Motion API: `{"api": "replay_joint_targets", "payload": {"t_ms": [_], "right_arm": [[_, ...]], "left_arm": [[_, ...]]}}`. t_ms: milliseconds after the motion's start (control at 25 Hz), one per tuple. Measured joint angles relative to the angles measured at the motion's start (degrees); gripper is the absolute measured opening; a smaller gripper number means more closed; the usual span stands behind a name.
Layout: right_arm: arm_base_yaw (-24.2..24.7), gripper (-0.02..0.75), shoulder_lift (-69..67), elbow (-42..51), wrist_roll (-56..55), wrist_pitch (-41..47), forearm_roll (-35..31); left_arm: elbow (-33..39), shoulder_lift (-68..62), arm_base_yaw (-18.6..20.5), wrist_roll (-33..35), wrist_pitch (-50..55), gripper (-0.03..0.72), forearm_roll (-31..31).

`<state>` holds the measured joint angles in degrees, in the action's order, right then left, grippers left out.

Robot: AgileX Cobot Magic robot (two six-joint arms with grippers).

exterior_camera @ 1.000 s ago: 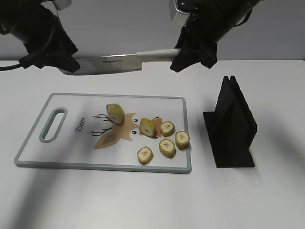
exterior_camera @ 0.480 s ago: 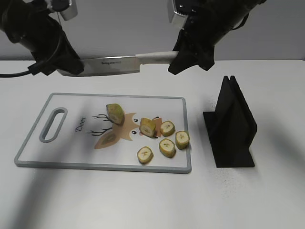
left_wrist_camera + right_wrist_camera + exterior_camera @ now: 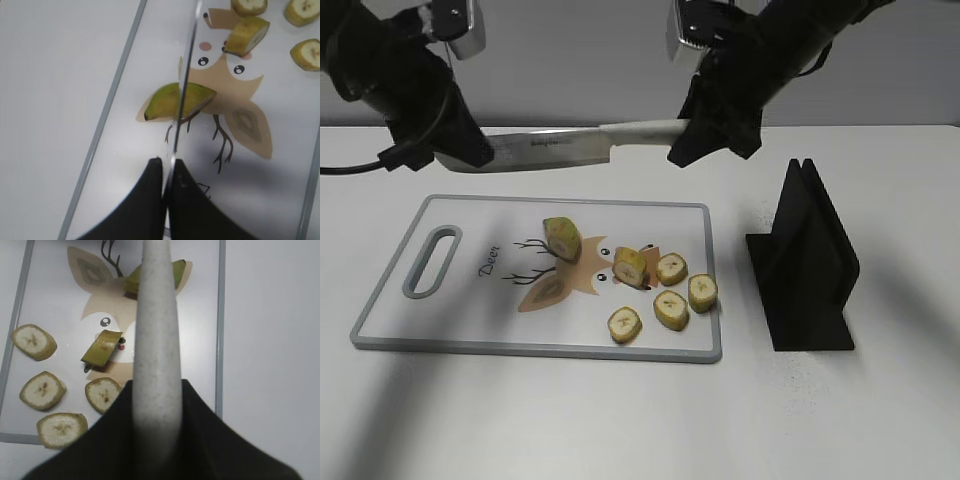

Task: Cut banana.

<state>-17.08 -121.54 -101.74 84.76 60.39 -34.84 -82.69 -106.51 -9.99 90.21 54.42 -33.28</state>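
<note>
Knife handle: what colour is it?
Off-white with fine grey speckles. The handle shows best in the right wrist view, held in the right pincer.

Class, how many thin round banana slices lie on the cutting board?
4, all at the board's right end: slices at and. None looks hidden.

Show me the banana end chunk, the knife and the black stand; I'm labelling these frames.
banana [image 3: 562, 238], exterior view, yellow-green skin.
knife [image 3: 555, 147], exterior view, middle of blade.
black stand [image 3: 807, 265], exterior view, front face.
</note>
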Motion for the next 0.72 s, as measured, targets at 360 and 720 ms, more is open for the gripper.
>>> {"api": "replay_joint_targets", "payload": {"t_ms": [360,720], "right_arm": [[-0.57,0.164,-3.99,-0.03,-2.12,0.23,2.88],[-1.55,0.162,-6.60,-0.03,-3.52,-1.15,7.84]], "left_arm": [[0.00,-5.27,-1.28,-1.75,-0.41,-0.002,1.94],[0.00,-9.25,-3.02,-3.54,-3.05,-0.006,3.09]]}}
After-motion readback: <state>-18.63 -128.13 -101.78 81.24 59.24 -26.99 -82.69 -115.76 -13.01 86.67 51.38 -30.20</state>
